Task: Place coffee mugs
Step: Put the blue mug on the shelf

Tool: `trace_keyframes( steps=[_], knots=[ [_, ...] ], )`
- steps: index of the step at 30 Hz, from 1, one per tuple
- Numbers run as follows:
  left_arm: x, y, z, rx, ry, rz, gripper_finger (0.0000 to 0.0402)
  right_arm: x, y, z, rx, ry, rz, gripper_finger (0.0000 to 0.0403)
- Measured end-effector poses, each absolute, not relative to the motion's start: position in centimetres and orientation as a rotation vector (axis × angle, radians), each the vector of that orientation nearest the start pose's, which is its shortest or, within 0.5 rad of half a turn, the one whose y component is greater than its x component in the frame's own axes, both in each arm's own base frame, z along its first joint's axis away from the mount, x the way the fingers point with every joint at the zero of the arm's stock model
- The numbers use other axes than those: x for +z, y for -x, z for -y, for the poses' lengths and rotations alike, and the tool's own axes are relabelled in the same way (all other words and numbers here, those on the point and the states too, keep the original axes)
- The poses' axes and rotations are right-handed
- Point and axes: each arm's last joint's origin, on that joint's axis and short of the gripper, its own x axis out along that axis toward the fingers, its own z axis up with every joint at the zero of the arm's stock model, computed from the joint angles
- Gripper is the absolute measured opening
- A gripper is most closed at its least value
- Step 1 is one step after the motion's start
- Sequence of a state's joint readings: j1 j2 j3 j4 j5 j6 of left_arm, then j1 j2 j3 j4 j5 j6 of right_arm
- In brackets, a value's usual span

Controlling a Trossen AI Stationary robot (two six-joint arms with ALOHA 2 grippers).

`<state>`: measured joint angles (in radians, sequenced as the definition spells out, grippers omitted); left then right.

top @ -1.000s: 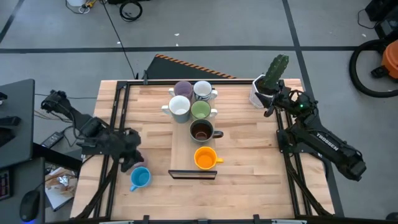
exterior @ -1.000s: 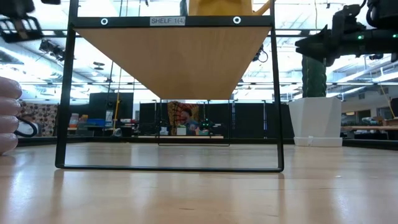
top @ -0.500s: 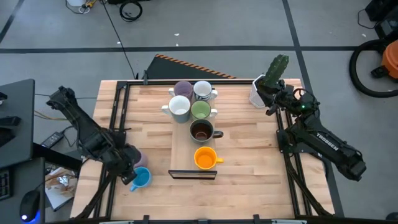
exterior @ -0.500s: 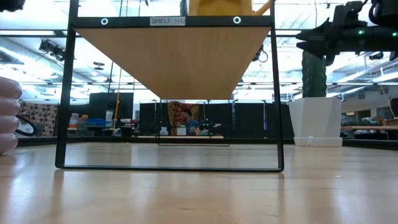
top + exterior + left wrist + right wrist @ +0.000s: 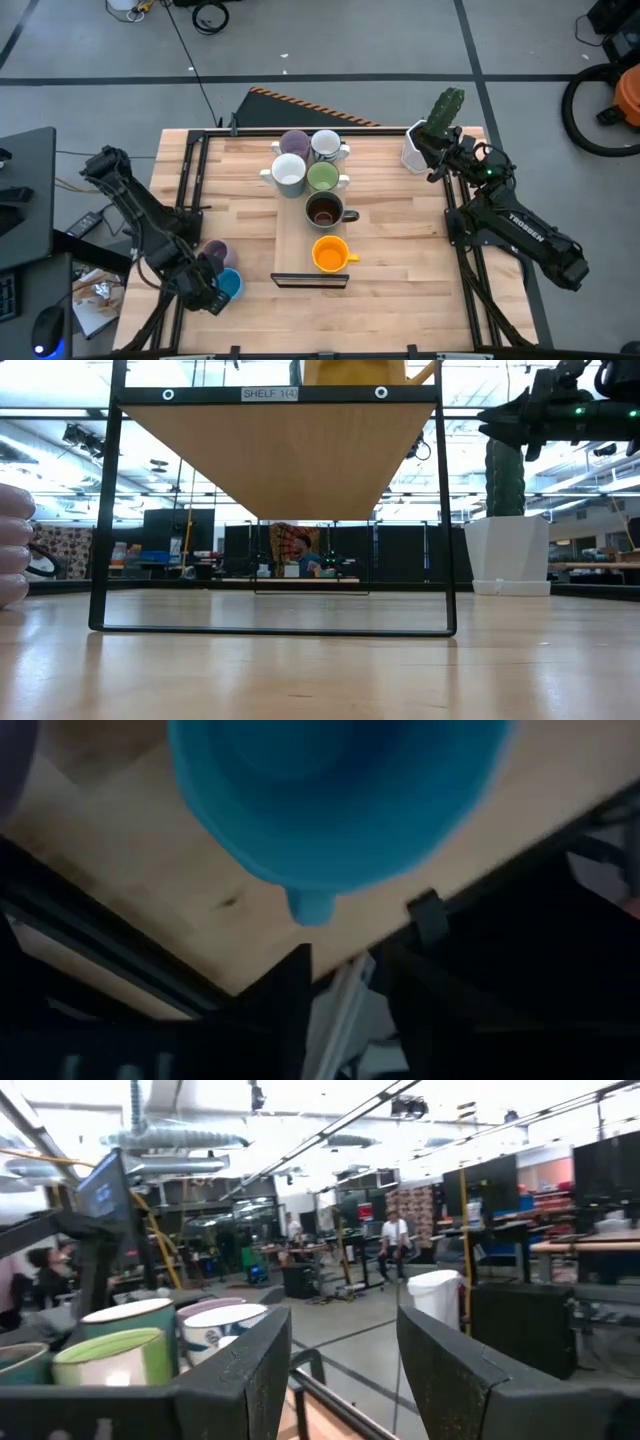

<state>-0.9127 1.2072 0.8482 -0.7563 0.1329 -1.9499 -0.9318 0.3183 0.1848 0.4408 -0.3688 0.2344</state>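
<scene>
Hovering low at the table's near left corner, the left gripper sits right against the blue mug, which lies just beyond its fingertips on the wood; the fingers are apart and not pinching the rim. A second ago this gripper was farther from the table edge, above the mug — since then the arm has swung outward and the gripper has dropped to the mug's near-left side. A purple mug now shows just behind the gripper, uncovered by the move. In the left wrist view the blue mug fills the space ahead of the fingers.

The right gripper waits with fingers apart beside the cactus pot, barely shifted from before. Off to its side, on the shelf, stand the other mugs — purple, white, a second white, green, brown and orange — all unmoved.
</scene>
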Motion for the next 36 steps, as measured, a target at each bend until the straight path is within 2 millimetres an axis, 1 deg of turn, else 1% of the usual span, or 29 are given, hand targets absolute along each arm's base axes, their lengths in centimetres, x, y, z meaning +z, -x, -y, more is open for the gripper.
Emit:
trace_keyframes(
  steps=[3,6,9,12,16,20,27,32,34,36],
  knots=[
    [22.3,-13.5,18.0,0.440,1.123,-1.476,0.0165,24.2,-7.4,8.3,-0.534,-0.039,0.313,0.0189],
    [21.5,-13.9,18.5,0.465,1.105,-1.484,0.0187,24.2,-7.4,8.3,-0.534,-0.040,0.313,0.0189],
    [20.8,-14.1,18.8,0.504,1.083,-1.492,0.0194,24.2,-7.4,8.3,-0.533,-0.047,0.315,0.0189],
    [19.9,-14.3,19.1,0.548,1.064,-1.498,0.0191,24.2,-7.4,8.3,-0.532,-0.048,0.316,0.0189],
    [19.1,-14.7,19.5,0.561,1.050,-1.501,0.0180,24.2,-7.4,8.3,-0.532,-0.048,0.316,0.0189],
    [18.7,-15.0,19.6,0.563,1.039,-1.494,0.0162,24.2,-7.4,8.3,-0.532,-0.048,0.317,0.0189],
    [18.6,-15.8,18.9,0.539,0.992,-1.457,0.0109,24.2,-7.4,8.3,-0.532,-0.048,0.317,0.0189],
    [18.7,-16.0,18.5,0.532,0.956,-1.444,0.0066,24.2,-7.4,8.3,-0.532,-0.048,0.317,0.0189],
    [18.7,-16.1,18.4,0.524,0.940,-1.441,0.0055,24.2,-7.4,8.3,-0.532,-0.048,0.317,0.0189],
    [18.7,-16.1,18.4,0.510,0.922,-1.438,0.0054,24.2,-7.4,8.3,-0.532,-0.048,0.317,0.0189]
  ],
)
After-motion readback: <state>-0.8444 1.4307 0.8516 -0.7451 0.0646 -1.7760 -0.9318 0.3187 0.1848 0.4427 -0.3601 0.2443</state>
